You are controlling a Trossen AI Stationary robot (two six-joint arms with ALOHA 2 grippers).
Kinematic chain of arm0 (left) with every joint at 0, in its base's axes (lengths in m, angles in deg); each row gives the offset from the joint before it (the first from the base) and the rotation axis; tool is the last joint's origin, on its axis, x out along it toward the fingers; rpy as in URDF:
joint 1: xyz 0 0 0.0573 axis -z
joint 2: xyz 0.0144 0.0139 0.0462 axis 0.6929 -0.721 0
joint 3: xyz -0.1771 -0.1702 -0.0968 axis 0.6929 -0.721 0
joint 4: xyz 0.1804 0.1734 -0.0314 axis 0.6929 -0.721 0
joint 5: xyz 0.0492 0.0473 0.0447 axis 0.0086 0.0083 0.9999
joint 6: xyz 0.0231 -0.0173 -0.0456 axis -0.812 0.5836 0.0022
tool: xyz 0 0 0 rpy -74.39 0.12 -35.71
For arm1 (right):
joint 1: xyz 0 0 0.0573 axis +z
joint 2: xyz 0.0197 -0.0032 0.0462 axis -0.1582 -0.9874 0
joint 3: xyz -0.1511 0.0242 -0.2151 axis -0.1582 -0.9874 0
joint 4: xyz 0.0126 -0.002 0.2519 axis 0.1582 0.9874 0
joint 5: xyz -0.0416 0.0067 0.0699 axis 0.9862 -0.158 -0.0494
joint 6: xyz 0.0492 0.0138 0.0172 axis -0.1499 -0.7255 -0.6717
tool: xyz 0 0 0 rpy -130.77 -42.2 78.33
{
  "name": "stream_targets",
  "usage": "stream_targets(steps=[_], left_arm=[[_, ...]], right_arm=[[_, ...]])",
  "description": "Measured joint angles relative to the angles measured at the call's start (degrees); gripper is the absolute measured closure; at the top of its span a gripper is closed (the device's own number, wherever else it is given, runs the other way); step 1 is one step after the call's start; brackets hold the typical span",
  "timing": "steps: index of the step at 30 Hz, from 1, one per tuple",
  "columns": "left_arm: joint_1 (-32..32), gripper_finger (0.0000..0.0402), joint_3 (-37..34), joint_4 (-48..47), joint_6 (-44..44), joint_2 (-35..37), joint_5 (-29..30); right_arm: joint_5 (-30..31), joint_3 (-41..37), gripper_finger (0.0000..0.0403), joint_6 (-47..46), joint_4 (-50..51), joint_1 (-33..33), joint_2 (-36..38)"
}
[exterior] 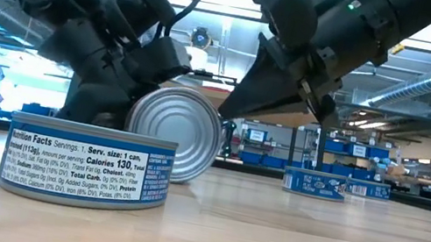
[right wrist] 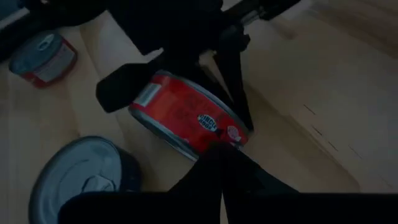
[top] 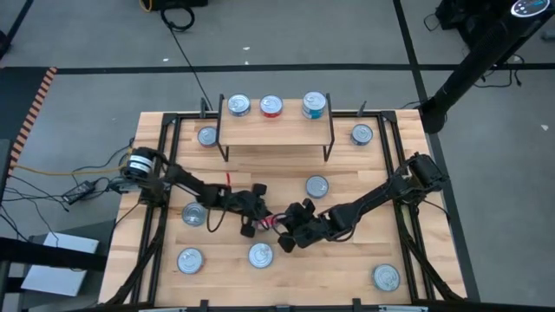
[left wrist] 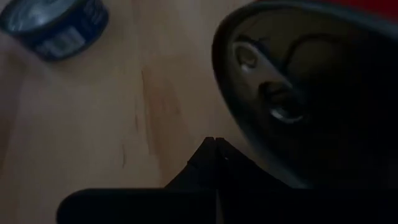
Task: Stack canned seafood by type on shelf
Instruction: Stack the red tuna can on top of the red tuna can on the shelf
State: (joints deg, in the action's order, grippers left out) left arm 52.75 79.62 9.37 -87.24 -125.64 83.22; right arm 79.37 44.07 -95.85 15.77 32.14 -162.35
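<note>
A red-labelled can [right wrist: 186,118] stands tipped up on its rim at the table's middle, also seen as a red can [top: 276,222] and a silver can face [exterior: 175,132]. My left gripper [top: 260,217] is shut on the can's left side, and its tips show in the left wrist view as my left gripper [left wrist: 215,144]. My right gripper [top: 288,229] is shut on the can's right side, seen close up as my right gripper [right wrist: 221,150]. The shelf [top: 276,130] stands at the far middle with a blue can [top: 238,106], a red can [top: 270,106] and a teal can [top: 314,106] on top. My left gripper's shut fingers [right wrist: 235,81] slant down from the table's left against the can's pull-tab lid [left wrist: 273,93], near its rim. The can stands on its edge on the wood, tilted. My right gripper's shut fingertips slant down from the right onto the can's red side wall [right wrist: 214,138], near the rim. The can is wedged between the two grippers, its lower rim on the table.
Loose cans lie around the table: a blue one just in front [exterior: 87,165], one to the left [top: 194,214], one behind [top: 316,185], others at the corners [top: 386,277] [top: 189,260] [top: 206,136] [top: 362,133]. A black frame [top: 165,173] borders the tabletop.
</note>
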Motion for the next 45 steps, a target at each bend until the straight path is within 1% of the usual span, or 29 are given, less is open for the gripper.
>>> stream_targets(steps=[5, 8, 10, 12, 17, 23, 27, 30, 33, 36, 39, 45], left_arm=[[-0.04, 0.0401, -0.07, -6.32, 0.39, 3.24, 4.29], [-0.04, 0.0401, -0.07, -8.75, 0.42, 4.68, 9.23], [-0.02, 0.0401, -0.11, -10.39, 0.73, 5.83, 13.71], [0.23, 0.0401, -0.11, -11.14, 1.48, 7.28, 16.41], [1.60, 0.0401, -0.11, -16.14, 2.19, 12.69, 17.32], [5.32, 0.0401, -0.11, -22.72, 7.31, 20.14, 18.21], [8.53, 0.0401, -0.09, -27.42, 11.24, 23.82, 12.90], [10.70, 0.0395, -0.09, -25.98, 13.80, 24.21, 12.41], [12.17, 0.0376, -0.04, -21.70, 14.03, 24.05, 12.36], [13.02, 0.0344, -0.07, -20.32, 16.46, 23.94, 12.21], [13.01, 0.0303, -0.07, -20.00, 19.73, 23.94, 13.19], [13.00, 0.0210, -0.07, -19.81, 20.20, 21.92, 14.37]], right_arm=[[0.04, 0.04, 0.0394, 1.60, -0.20, 0.05, 0.00], [0.07, 0.04, 0.0394, 4.47, -0.45, 0.06, 0.02], [0.07, 0.04, 0.0393, 6.96, -0.40, 0.08, 0.02], [0.12, 0.05, 0.0390, 9.00, -0.48, 0.28, 0.02], [0.14, 0.07, 0.0371, 11.28, -0.49, 0.85, 0.04], [0.25, 0.13, 0.0353, 11.41, -0.09, 1.65, 0.11], [0.31, 0.13, 0.0346, 11.41, 0.36, 1.80, 0.11], [0.29, 0.13, 0.0341, 11.41, 0.44, 1.80, 0.11], [0.32, 0.15, 0.0338, 11.41, 0.69, 1.80, 0.13], [0.32, 0.15, 0.0335, 11.40, 0.66, 1.80, 0.13], [0.32, 0.15, 0.0335, 11.41, 0.68, 1.80, 0.13], [0.33, 0.15, 0.0336, 11.39, 0.65, 1.80, 0.16]])
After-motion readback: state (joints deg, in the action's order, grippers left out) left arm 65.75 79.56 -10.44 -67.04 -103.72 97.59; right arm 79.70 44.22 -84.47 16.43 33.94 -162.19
